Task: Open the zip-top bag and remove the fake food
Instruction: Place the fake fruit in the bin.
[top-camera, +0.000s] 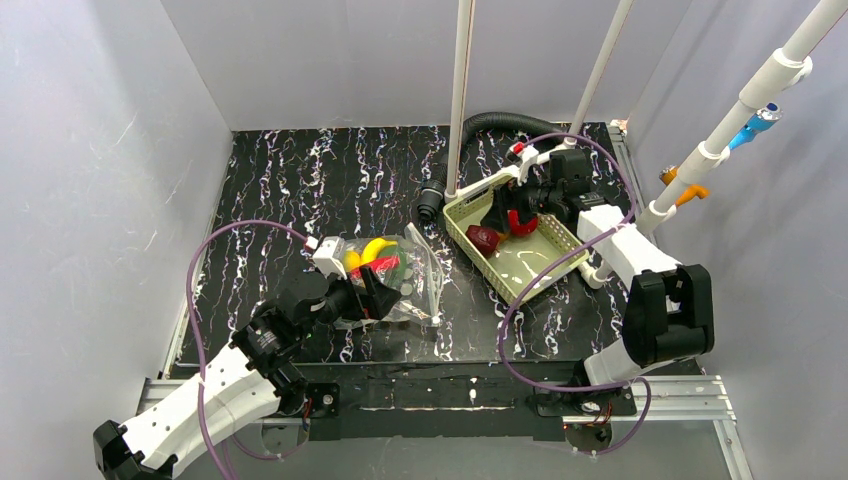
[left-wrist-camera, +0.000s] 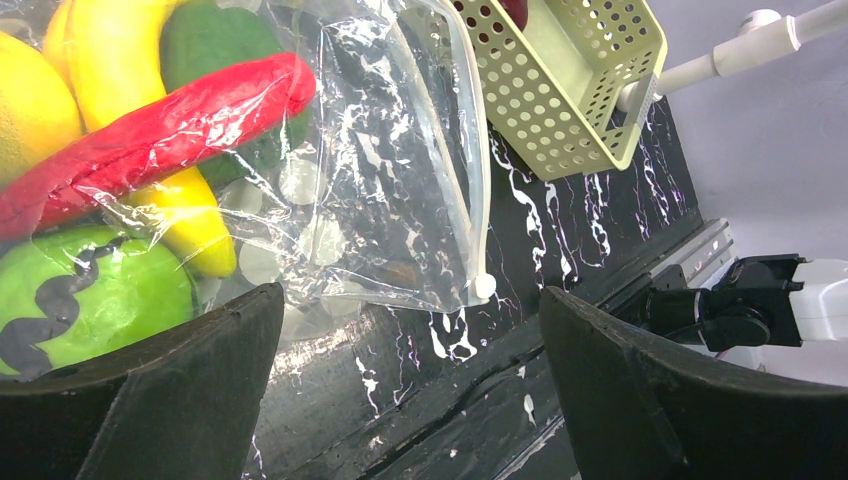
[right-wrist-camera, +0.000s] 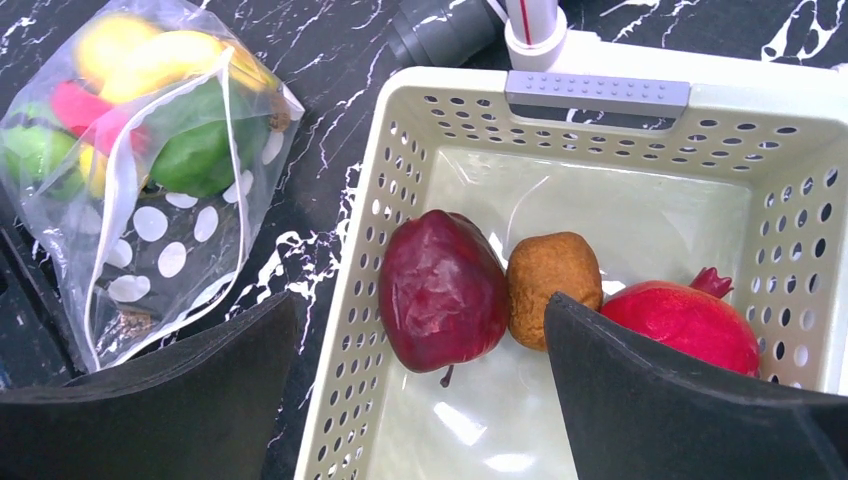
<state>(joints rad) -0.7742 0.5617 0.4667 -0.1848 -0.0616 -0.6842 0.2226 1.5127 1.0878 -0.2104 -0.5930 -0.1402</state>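
Holds nothing in the left gripper (left-wrist-camera: 408, 295), spread wide just beside the bag (left-wrist-camera: 380, 150) of toy food (left-wrist-camera: 150, 130) on the table (top-camera: 300, 170); holds nothing in the right gripper (right-wrist-camera: 420, 300) either, spread wide over three fruits (right-wrist-camera: 440, 290) in the basket (right-wrist-camera: 600, 95), apart from the bag

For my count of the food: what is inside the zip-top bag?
The zip-top bag holds a yellow banana, a red chili, green round pieces and another yellow fruit. Anything beneath them is covered.

Your left arm (top-camera: 215, 395) and right arm (top-camera: 630, 250) wear white shells over black joints, each trailing a looping purple cable (top-camera: 189, 295), and end in broad matte-black fingers (left-wrist-camera: 170, 400).
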